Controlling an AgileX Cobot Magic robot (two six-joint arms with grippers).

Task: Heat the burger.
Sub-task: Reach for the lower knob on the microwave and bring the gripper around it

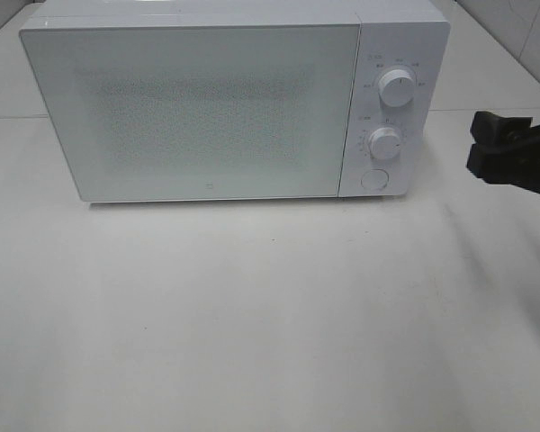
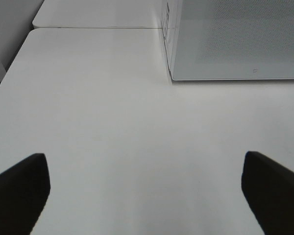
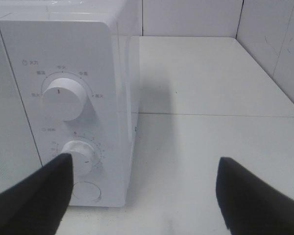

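A plain white counter (image 1: 252,324) carries a boxy white microwave oven (image 1: 207,108) whose dotted door is shut. The left black claw (image 2: 144,169) hangs wide and empty over bare counter, and the right black claw (image 3: 143,171) gapes wide, holding nothing, near the oven's lower round white dial (image 3: 81,156). The burger shows in no view, so I cannot tell where it is.
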